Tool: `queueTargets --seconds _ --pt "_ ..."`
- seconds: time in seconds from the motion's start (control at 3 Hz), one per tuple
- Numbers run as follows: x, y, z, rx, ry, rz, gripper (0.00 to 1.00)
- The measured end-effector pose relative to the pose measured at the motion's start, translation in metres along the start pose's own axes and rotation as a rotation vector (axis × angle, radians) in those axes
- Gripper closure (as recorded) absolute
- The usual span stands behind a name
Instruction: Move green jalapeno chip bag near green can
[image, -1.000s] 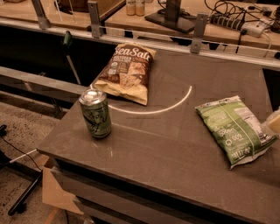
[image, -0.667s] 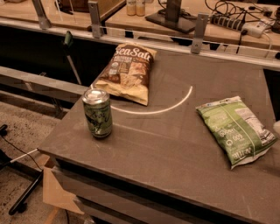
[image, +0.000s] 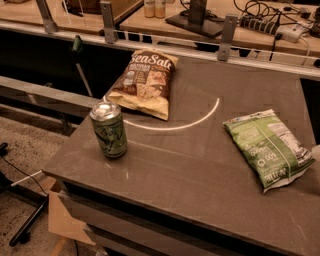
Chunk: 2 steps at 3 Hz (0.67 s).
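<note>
The green jalapeno chip bag (image: 269, 146) lies flat on the right side of the dark table (image: 200, 175), with its white label panel facing up. The green can (image: 109, 129) stands upright near the table's front left corner, far from the bag. Of my gripper (image: 316, 150), only a pale sliver shows at the right edge of the view, just beside the bag's right edge. Nothing is held in view.
A brown-and-tan "Sea Salt" chip bag (image: 145, 80) lies at the back left of the table, behind the can. A white arc (image: 190, 122) is marked on the tabletop. A rail with metal posts (image: 227, 30) runs behind the table. The floor drops off to the left.
My gripper has pulled back to the right, from beside the green bag's right end to almost out of view. The bags and the can have not moved.
</note>
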<state>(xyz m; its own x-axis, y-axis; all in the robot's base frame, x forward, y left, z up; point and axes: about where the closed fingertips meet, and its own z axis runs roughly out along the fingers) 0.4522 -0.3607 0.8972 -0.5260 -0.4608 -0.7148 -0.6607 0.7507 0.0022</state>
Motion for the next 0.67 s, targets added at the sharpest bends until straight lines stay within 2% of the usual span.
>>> queueTargets --seconds 0.33,0.67 --pt "0.000 0.000 0.000 0.000 0.000 0.000 0.00" --pt "0.000 0.028 -0.001 -0.006 -0.015 0.015 0.00"
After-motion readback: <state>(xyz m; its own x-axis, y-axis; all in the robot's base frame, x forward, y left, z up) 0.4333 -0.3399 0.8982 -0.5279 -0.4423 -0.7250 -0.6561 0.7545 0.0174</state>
